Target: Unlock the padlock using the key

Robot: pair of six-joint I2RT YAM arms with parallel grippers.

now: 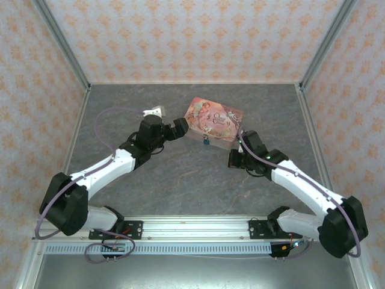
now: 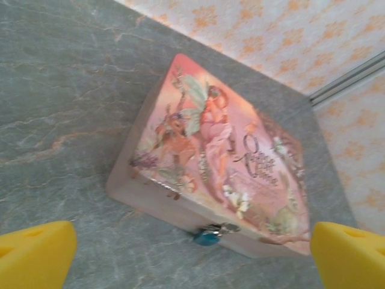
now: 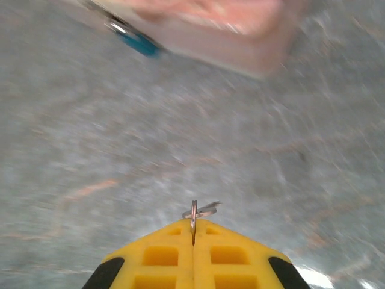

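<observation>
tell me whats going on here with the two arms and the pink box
The right gripper is shut on the small silvery key, pinched at its fingertips and held above the table, a little short of the pink tin. The blue padlock hangs on the tin's front, and the key has not yet reached it. The left gripper is open, facing the tin with its jaws wide and holding nothing.

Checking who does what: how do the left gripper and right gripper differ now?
Left gripper is wide open and empty; right gripper is shut on the key. Left gripper is by the tin's left end; right gripper by its right front corner. Both have yellow fingers.
</observation>
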